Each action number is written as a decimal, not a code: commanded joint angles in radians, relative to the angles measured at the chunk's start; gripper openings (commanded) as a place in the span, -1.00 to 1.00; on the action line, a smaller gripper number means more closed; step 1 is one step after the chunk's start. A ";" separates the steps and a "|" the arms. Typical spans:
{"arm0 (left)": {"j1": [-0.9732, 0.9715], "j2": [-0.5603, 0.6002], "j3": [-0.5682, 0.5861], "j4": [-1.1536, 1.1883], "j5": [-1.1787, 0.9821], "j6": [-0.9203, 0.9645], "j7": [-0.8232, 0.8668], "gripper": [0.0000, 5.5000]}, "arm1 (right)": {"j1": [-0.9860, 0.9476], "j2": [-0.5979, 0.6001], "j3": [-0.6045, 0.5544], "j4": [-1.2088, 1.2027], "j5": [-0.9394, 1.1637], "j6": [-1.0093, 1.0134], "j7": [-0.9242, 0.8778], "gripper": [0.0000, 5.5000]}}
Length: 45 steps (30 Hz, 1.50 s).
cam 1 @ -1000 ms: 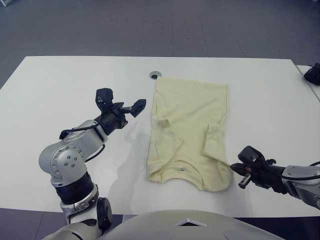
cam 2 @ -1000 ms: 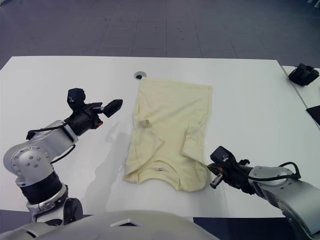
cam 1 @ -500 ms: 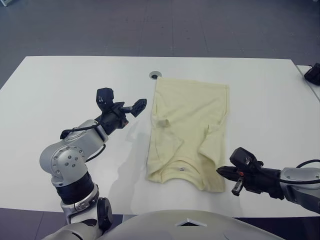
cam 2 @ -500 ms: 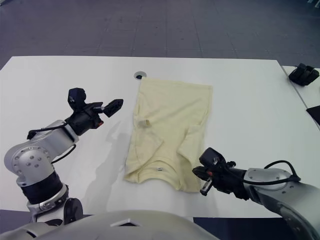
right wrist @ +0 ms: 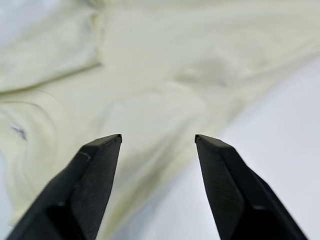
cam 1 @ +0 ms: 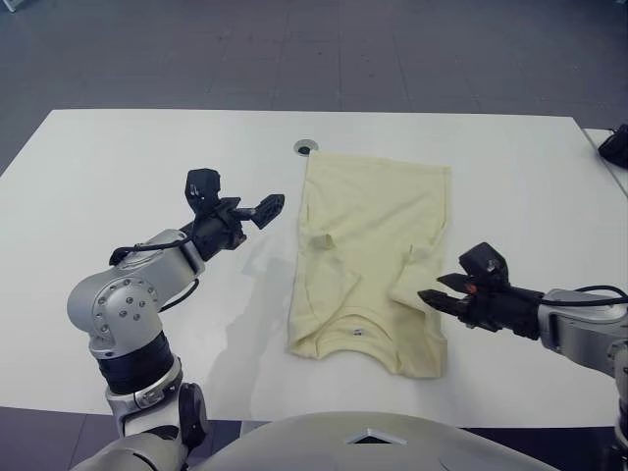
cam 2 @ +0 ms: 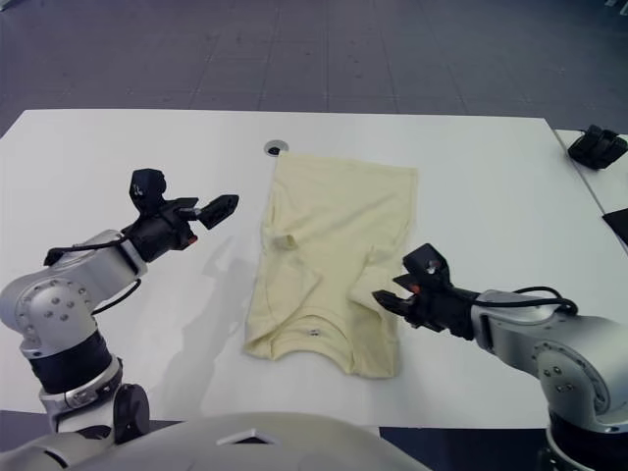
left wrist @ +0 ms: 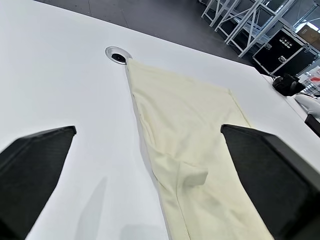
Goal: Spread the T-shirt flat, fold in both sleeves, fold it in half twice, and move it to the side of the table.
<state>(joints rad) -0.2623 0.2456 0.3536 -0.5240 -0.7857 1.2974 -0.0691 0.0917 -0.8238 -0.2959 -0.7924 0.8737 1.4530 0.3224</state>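
While a pale yellow T-shirt (cam 1: pixel 368 250) lies on the white tabletop (cam 1: pixel 118 167), a little right of its middle, we see one arm on either side of it. Its collar is at the near end and its hem at the far end. Both sleeves are turned in over the body. The one on the left forms a small neat flap, and the one on the right is bunched into a raised, crumpled fold. The far left corner of the hem sits just beside a round cable hole (cam 1: pixel 305 147) set into the tabletop.

Our left tool (cam 1: pixel 267 207) hangs above bare tabletop just left of the shirt and points toward it. Its fingers (left wrist: pixel 35 160) are spread wide and hold nothing.

Our right tool (cam 1: pixel 434 298) is at the shirt's near right side, right at the crumpled sleeve fold. Its two fingers (right wrist: pixel 95 175) are parted with cloth and bare tabletop seen beyond the gap, and nothing is gripped. We cannot tell whether the tips touch the fabric. From the head views this tool covers a small part of the shirt's right edge.

Past the right edge, a small dark object (cam 2: pixel 595 145) rests on a separate white surface (cam 2: pixel 610 182). Dark grey floor (cam 1: pixel 294 49) lies beyond the far edge, with metal racks (left wrist: pixel 235 15) and a black case (left wrist: pixel 282 47) farther off.
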 commanded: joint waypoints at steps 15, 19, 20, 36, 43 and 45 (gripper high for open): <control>0.007 0.074 -0.069 0.042 0.025 -0.024 -0.063 0.96 | 0.194 -0.062 0.253 0.004 -0.239 -0.277 0.101 0.96; 0.037 0.135 -0.115 0.030 0.049 -0.048 -0.108 0.96 | 0.192 -0.053 0.241 0.011 -0.263 -0.294 0.099 0.96; 0.052 0.167 -0.136 0.020 0.056 -0.063 -0.137 0.96 | 0.189 -0.053 0.220 0.007 -0.259 -0.298 0.108 0.96; 0.414 0.615 -0.382 0.094 0.438 -0.775 -0.729 0.96 | 0.401 -0.287 0.134 0.162 -0.695 -0.979 0.382 0.96; 0.538 0.705 -0.476 0.128 0.650 -1.129 -0.860 0.96 | 0.540 -0.278 0.136 0.250 -0.882 -1.412 0.476 0.96; 0.546 0.719 -0.521 0.165 0.780 -1.292 -0.841 0.96 | 0.562 -0.261 0.142 0.271 -0.918 -1.493 0.484 0.96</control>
<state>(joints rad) 0.2705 0.9300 -0.1156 -0.3980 -0.1393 0.1479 -0.9195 0.6296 -1.0941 -0.1604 -0.5428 -0.0036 0.0392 0.7929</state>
